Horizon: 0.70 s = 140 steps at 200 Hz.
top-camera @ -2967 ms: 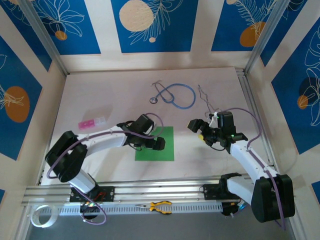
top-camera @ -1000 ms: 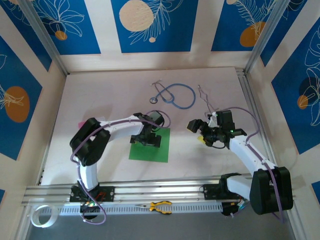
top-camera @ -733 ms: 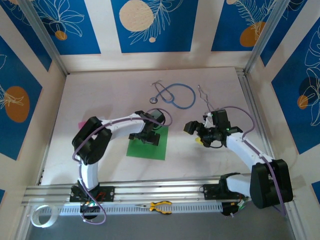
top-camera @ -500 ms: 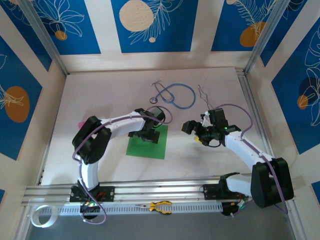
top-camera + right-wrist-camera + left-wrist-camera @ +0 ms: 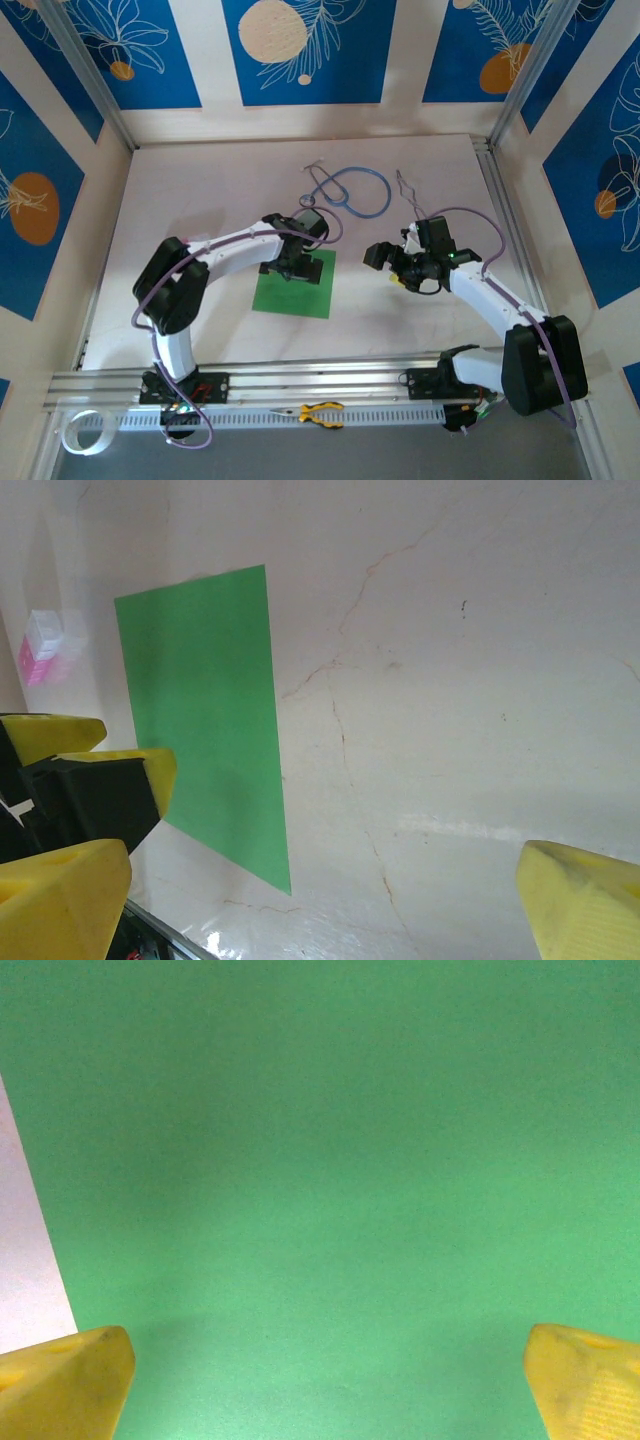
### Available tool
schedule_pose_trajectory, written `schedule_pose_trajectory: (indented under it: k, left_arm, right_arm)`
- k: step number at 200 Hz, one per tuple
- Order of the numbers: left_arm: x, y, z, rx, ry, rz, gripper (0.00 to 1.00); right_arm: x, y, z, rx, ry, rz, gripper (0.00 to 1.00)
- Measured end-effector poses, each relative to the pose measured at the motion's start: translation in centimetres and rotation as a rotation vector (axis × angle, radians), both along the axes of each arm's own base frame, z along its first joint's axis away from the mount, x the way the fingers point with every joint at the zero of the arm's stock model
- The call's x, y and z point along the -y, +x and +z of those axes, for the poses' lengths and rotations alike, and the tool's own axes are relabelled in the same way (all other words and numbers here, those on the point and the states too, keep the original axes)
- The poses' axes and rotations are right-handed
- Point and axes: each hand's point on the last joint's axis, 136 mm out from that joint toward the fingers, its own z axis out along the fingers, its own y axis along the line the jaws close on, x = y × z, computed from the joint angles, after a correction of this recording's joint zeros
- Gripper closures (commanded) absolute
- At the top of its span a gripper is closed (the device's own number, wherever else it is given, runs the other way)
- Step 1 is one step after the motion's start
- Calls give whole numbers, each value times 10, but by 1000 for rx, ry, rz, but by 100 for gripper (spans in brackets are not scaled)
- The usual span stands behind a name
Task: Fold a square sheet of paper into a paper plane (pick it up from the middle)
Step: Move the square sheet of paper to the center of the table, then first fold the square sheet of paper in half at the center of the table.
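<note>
Top external view puts your paper [image 5: 296, 297] flat and unfolded on the tabletop [image 5: 200, 190], between the two arms and a little left of centre. Your left pincer [image 5: 297, 263] points down over its far half. In the left wrist view both yellow fingertips [image 5: 62, 1385] stand wide apart, low over the green, so I judge you are lining up a pinch near the middle. You cannot tell whether the tips touch the sheet. Your right pincer [image 5: 387, 268] hangs just right of the paper, also spread, probably waiting to assist. A stethoscope [image 5: 357, 190] lies farther back and pliers [image 5: 320, 411] rest on the near rail, both well clear. Flat paper offers no edge to grip.
</note>
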Motion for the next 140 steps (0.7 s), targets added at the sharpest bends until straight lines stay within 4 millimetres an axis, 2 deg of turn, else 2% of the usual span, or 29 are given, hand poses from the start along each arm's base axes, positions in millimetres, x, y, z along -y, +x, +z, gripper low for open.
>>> schedule_pose_trajectory:
  k: [55, 140]
  left_arm:
    - [-2, -6, -18, -66, 48, -33, 0]
    - [7, -2, -22, -88, 41, -31, 0]
  right_arm:
    - [-2, -7, -2, -24, 2, 32, 1]
    - [-6, -10, -1, -28, 24, 58, 1]
